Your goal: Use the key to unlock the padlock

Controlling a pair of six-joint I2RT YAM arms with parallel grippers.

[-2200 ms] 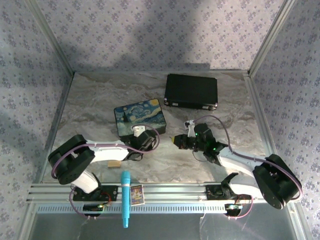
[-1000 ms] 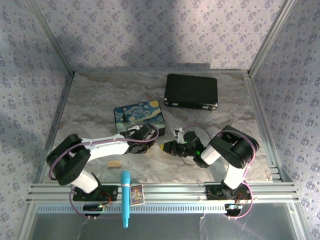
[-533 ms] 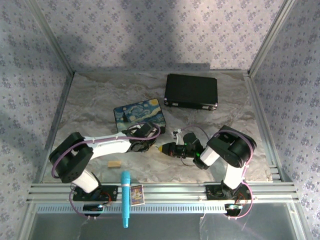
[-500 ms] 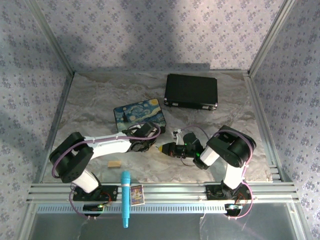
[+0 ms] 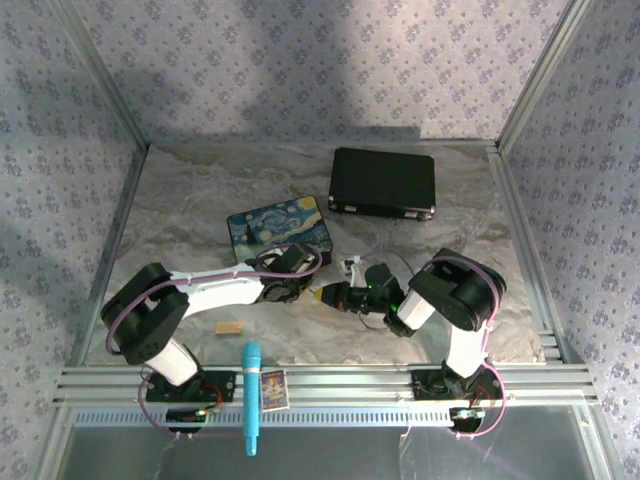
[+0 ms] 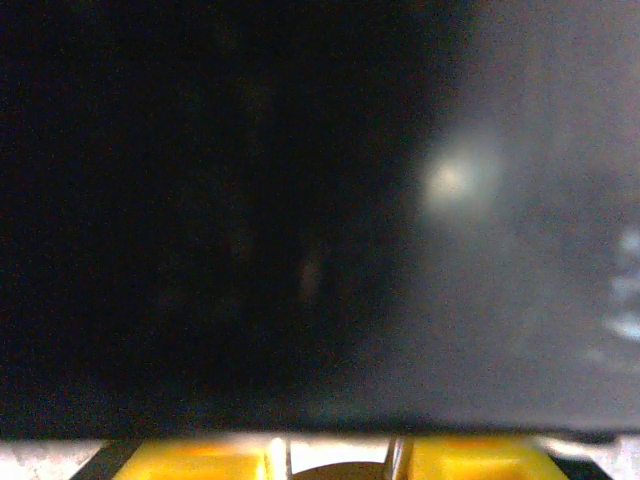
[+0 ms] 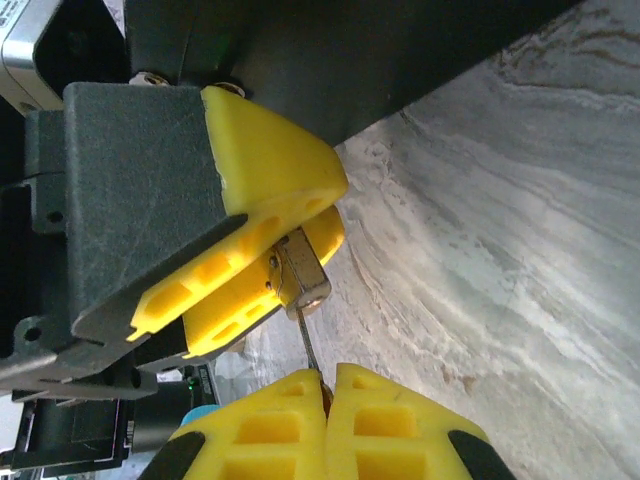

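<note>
In the right wrist view the small brass padlock (image 7: 303, 272) is pinched between the yellow fingers of my left gripper (image 7: 330, 215). The thin key (image 7: 306, 345) runs from the padlock's end face down into my right gripper (image 7: 328, 378), which is shut on the key's head. How deep the blade sits in the lock is unclear. From above, the left gripper (image 5: 303, 289) and the right gripper (image 5: 325, 295) meet tip to tip in front of the painted box. The left wrist view is dark and blurred, with yellow fingers (image 6: 200, 462) along the bottom edge.
The starry-night painted box (image 5: 280, 232) stands just behind the left gripper. A black case (image 5: 383, 182) lies at the back. A tan wooden block (image 5: 229, 327), a blue pen (image 5: 250, 395) and a small card (image 5: 274, 388) lie near the front rail.
My right gripper has slid left with the key until its tip meets the padlock. The left gripper has edged slightly right. Both grips are unchanged.
</note>
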